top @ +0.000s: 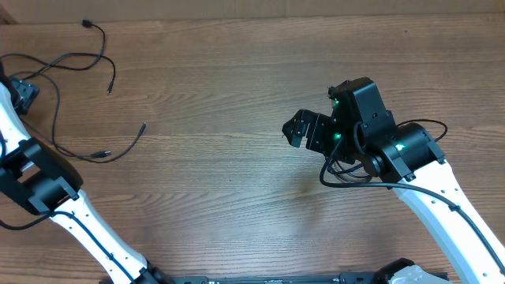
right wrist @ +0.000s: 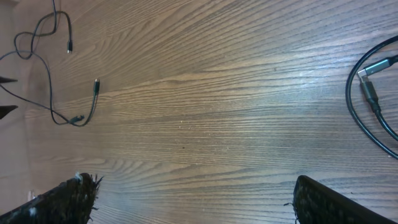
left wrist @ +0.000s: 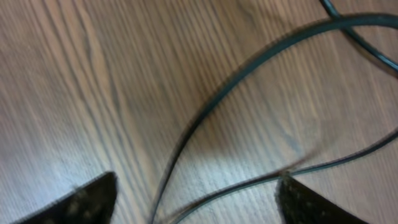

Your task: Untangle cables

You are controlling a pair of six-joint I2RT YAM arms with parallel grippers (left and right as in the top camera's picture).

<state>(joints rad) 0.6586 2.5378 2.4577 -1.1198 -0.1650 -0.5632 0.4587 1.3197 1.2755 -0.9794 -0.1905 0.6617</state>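
Overhead: the cables (top: pixel 101 153) lie as loose strands on the table (top: pixel 237 197), spread around the left gripper (top: pixel 24 88). A few strands cross, but I see no tight knot. The plug ends lie free a little out from the left gripper. The right gripper (top: pixel 298 130) is well apart from the left gripper and has a coiled cable on the table near it. My guess is it's parked there to stay out of the way while the left one works alone. Left wrist: the left gripper (left wrist: pixel 198 179) has its jaws spread wide and clamps nothing. One of the cables (left wrist: pixel 211 106) arcs over the wood and runs out of frame through the gap between the fingers (left wrist: pixel 93 199). A thinner strand crosses just ahead of the other fingertip. The view is blurred, so I can't tell whether either strand touches a finger. It probably sits low over them so that closing would catch one. Right wrist: the right gripper (right wrist: pixel 196 183) is also wide open and empty. The cables (right wrist: pixel 74 119) show small and far off, over by the left gripper. The cord with the silver plug at the frame edge looks like another loose cable on the table, not part of the job. The next pick looks like the left's.
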